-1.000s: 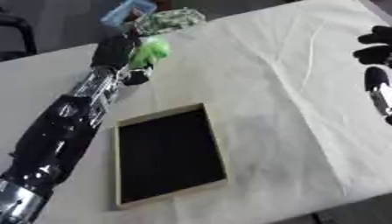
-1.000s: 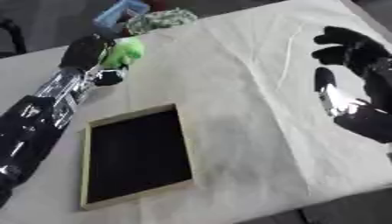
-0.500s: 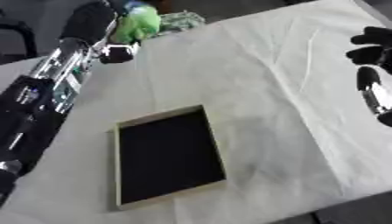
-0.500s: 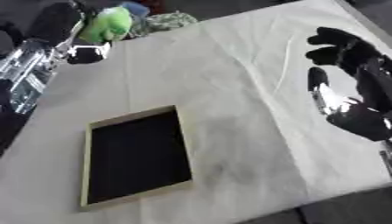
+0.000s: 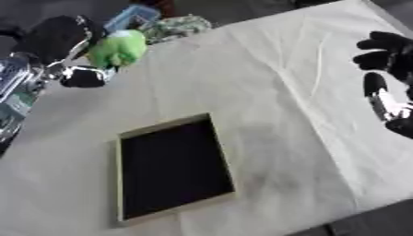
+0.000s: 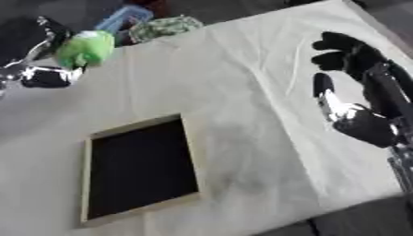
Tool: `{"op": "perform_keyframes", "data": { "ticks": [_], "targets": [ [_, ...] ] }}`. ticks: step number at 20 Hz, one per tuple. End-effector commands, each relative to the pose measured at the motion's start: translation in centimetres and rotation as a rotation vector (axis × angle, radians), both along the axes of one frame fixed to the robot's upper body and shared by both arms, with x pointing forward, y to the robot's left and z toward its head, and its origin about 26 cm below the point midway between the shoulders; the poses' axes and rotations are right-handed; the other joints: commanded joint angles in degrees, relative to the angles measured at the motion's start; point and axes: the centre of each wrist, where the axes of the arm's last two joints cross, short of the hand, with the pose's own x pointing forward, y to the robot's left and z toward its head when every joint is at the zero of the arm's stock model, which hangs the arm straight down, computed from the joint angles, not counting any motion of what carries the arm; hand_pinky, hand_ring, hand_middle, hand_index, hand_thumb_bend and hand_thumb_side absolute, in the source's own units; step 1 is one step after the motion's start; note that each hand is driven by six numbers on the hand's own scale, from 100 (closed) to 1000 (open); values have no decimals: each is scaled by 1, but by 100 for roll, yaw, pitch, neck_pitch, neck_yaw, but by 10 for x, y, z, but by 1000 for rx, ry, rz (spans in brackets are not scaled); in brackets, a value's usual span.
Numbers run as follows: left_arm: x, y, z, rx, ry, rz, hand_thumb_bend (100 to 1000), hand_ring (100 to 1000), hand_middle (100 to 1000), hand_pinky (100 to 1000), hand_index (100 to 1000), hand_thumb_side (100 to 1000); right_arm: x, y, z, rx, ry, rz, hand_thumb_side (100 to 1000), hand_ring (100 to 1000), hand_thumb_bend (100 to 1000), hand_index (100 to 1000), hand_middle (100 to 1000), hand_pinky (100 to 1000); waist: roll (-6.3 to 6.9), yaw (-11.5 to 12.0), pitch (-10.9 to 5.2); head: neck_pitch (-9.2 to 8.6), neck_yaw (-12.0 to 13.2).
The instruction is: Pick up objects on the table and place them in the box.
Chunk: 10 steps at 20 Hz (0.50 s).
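Green and soft-looking, the object [image 5: 119, 48] sits in your left robot hand [image 5: 68, 44], whose fingers curl around it at the upper left of the view. It is raised clear of the tabletop [image 5: 266, 83], which is covered by a cream cloth with visible creases.

Note the box [image 5: 171, 168]: a shallow tray with a pale wooden rim and a black interior, lying flat on the cloth toward the near left. The held green object is well apart from it, above the far left part of the cloth. The interior of the box shows only black.

Your right robot hand [image 6: 355, 94] stands at the right edge of the view, fingers up and relaxed, holding nothing. It is not in contact with any object.

At the far edge of the tabletop, just beyond the green object, you can see a mottled green-and-white item [image 5: 175, 26] and beside it a blue item [image 5: 130, 16]; their exact shapes cannot be made out. Both lie near the left robot hand but apart from it.
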Motion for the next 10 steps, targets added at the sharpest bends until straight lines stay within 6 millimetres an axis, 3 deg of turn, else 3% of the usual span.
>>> {"op": "perform_keyframes", "data": {
  "ticks": [1, 9, 10],
  "targets": [
    [-18, 3, 15, 32, -5, -50, 100, 466, 422, 616, 649, 376, -2, -4, 11, -16, -42, -15, 457, 786, 100, 933, 813, 789, -58, -14, -109, -84, -13],
    [-56, -31, 13, -14, 143, -122, 100, 470, 423, 616, 642, 375, -4, -7, 14, 0, -72, -63, 441, 807, 100, 933, 822, 800, -96, -142, -93, -102, 6],
    [-59, -37, 14, -18, 164, -135, 100, 472, 424, 618, 643, 308, -4, -7, 15, 3, -79, -64, 465, 806, 100, 933, 822, 800, -101, -156, -93, -100, 7]
  ]
}}
